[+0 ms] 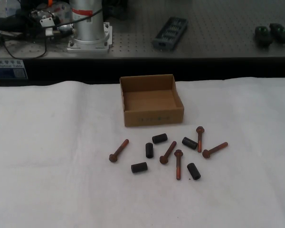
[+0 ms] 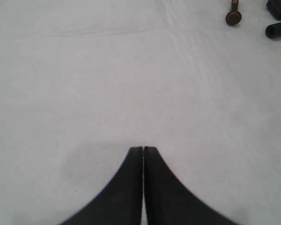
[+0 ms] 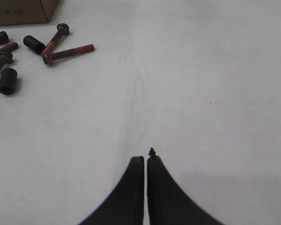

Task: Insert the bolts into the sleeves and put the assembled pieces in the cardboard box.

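High camera, mounted behind both arms, looks forward and down across the white cloth [image 1: 47, 142], taking in the whole cardboard box [image 1: 152, 116] from afar. Each wrist camera rides low and close over the cloth, sighting out past its own left gripper [image 2: 144, 150] or right gripper [image 3: 145, 159]. Shared with the high view: the leftmost bolt [image 2: 233, 16] for the left wrist; the rightmost bolt [image 3: 68, 53] and a box corner for the right.
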